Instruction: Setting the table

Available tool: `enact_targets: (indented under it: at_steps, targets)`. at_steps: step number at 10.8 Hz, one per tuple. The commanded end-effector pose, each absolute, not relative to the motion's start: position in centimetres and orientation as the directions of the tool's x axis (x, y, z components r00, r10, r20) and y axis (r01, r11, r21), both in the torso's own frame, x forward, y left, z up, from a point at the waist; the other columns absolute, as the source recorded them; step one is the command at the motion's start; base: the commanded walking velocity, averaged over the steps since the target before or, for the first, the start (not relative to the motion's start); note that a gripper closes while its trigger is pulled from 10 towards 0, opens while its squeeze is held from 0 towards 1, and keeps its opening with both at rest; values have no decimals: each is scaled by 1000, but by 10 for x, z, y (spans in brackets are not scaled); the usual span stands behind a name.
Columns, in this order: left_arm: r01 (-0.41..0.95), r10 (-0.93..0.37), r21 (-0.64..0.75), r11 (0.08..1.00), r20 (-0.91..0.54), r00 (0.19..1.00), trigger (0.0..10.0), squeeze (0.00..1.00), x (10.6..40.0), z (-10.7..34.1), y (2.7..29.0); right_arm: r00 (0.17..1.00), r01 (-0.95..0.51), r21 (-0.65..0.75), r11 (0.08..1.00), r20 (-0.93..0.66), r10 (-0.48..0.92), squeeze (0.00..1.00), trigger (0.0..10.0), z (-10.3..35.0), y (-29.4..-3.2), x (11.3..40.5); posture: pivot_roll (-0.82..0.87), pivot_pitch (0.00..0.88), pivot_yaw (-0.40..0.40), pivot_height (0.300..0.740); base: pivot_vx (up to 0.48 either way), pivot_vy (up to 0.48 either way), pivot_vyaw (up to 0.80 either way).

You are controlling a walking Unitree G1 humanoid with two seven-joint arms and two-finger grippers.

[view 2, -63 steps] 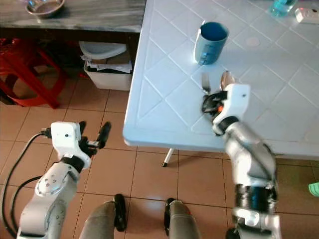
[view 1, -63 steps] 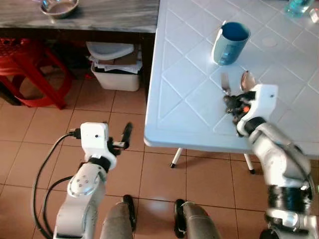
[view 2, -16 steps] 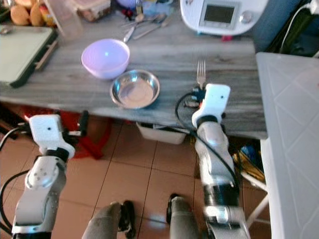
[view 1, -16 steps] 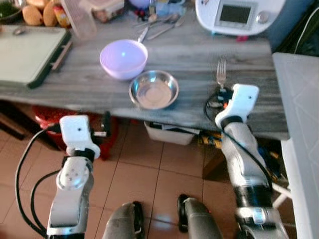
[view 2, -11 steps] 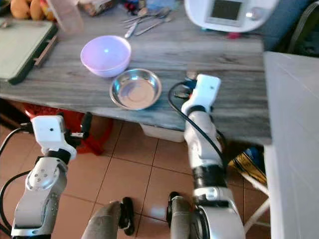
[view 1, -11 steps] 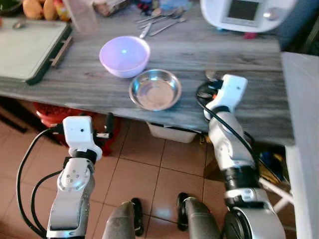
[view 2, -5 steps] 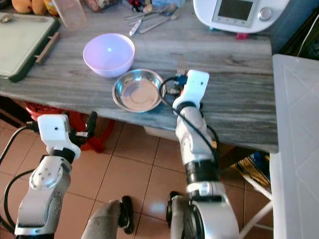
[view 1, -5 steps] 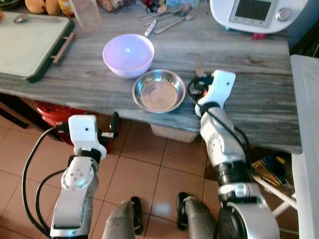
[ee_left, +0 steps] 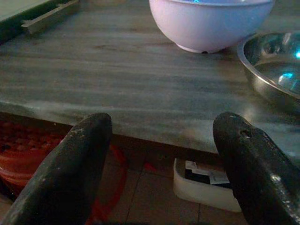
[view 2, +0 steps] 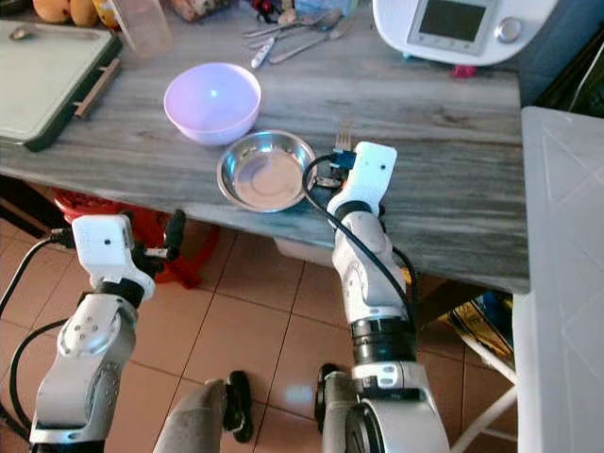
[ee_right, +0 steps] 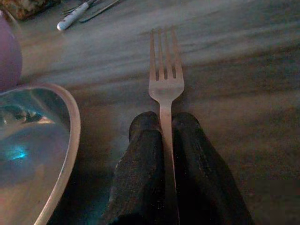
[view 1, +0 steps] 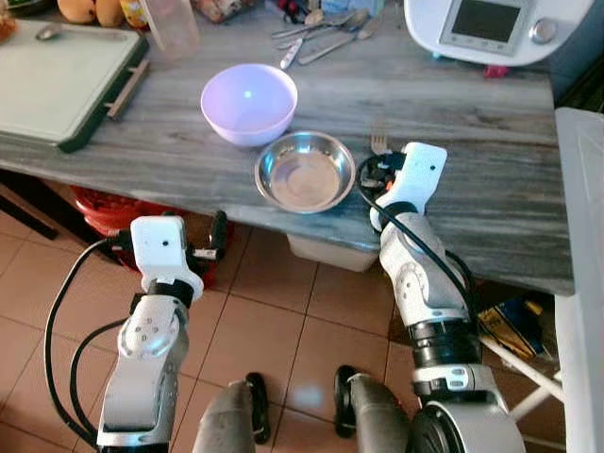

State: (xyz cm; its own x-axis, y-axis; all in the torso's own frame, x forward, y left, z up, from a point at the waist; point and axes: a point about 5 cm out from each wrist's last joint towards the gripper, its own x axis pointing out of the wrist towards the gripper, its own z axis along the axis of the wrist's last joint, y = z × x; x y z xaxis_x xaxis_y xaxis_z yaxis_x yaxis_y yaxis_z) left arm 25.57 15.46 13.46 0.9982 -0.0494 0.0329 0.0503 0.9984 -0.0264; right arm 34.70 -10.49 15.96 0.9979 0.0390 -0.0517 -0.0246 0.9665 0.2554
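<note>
Over grey wood-grain counter (view 1: pixel 170 151): right gripper (ee_right: pixel 162 123) clamped on thin metal fork (ee_right: pixel 165 79), just beside shallow steel bowl (view 1: pixel 305 172) (round lilac bowl (view 1: pixel 249 102) behind). Below counter edge, above terracotta tiles (view 1: pixel 274 321): left gripper (ee_left: pixel 159 140) spread wide, empty.

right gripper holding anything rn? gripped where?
Yes: the right gripper is shut on a fork, pinching its handle just below the head, tines pointing forward over the counter. The left gripper is open and holds nothing.
</note>
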Motion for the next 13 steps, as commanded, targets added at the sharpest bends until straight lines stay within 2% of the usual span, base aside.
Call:
enact_targets:
  at_steps: [1, 4, 5, 6, 8, 9, 10, 11, 13]
  targets:
    - [59, -59, -31, 998, 19, 998, 10000, 0, 254, 132, 154, 982, 10, 263, 965, -184, 40, 0, 10000, 131, -104, 340, 3, 268, 38, 740, 0, 0, 0]
    - [66, -65, -37, 997, 19, 998, 10000, 0, 254, 132, 152, 975, 37, 270, 962, -221, 25, 0, 10000, 127, -105, 335, 3, 268, 38, 740, 0, 0, 0]
    - [68, -67, -37, 997, 20, 998, 10000, 0, 255, 132, 152, 972, 51, 281, 958, -233, 16, 616, 10000, 124, -106, 332, 3, 269, 38, 740, 0, 0, 0]
    - [69, -68, -38, 997, 20, 997, 10000, 0, 255, 133, 152, 973, 55, 273, 960, -233, 11, 1000, 10000, 125, -107, 332, 2, 270, 39, 740, 0, 0, 0]
    - [71, -70, -38, 997, 20, 997, 10000, 0, 256, 133, 151, 973, 80, 267, 960, -232, -16, 980, 10000, 127, -111, 333, 2, 270, 39, 740, 0, 0, 0]
    - [70, -69, -39, 997, 23, 997, 10000, 0, 256, 134, 151, 974, 78, 267, 960, -226, -17, 702, 10000, 128, -111, 333, 2, 270, 39, 740, 0, 0, 0]
    - [71, -70, -40, 997, 24, 997, 10000, 0, 256, 134, 151, 977, 74, 260, 963, -212, -17, 212, 10000, 131, -111, 333, 2, 270, 39, 740, 0, 0, 0]
    - [71, -70, -41, 997, 26, 997, 10000, 0, 256, 134, 151, 984, 69, 250, 966, -174, -25, 0, 10000, 137, -113, 333, 2, 270, 39, 740, 0, 0, 0]
    - [75, -74, -46, 996, 28, 997, 10000, 0, 256, 135, 150, 992, 72, 257, 964, -122, -41, 0, 10000, 145, -119, 333, 1, 268, 37, 740, 0, 0, 0]
